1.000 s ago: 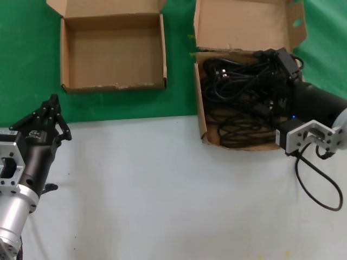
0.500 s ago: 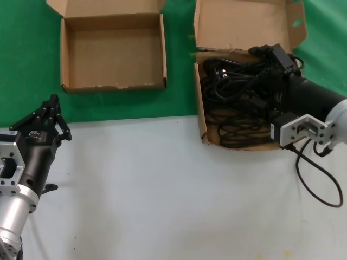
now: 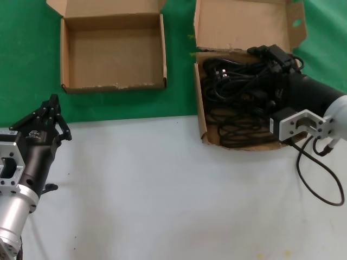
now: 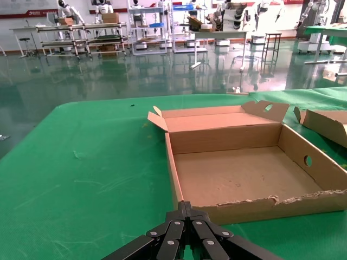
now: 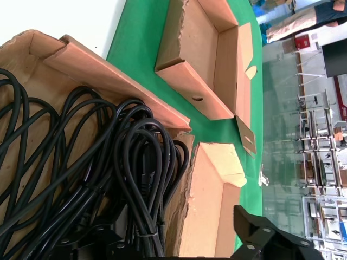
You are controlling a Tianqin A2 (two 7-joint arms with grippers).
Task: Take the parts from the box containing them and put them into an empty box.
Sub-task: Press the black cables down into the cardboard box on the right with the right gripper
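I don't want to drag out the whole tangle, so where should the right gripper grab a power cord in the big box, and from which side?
Probably one coil's bunched strands, where a wrap binds the loops, not a single loose loop. Come from above: the box walls block the sides. The right gripper already hangs over the cords.

The left arm is held low at the near left of the head view, its silver wrist and black body angled forward and upward. The left claw (image 3: 50, 111) is pointed away from the robot, and its fingers (image 4: 187, 225) are seen pressed together at a single tip. The right arm is extended from the right edge, its black forearm slanted toward the far left. The right claw (image 3: 271, 54) is spread apart, with one finger (image 5: 260, 230) shown well clear of the other.
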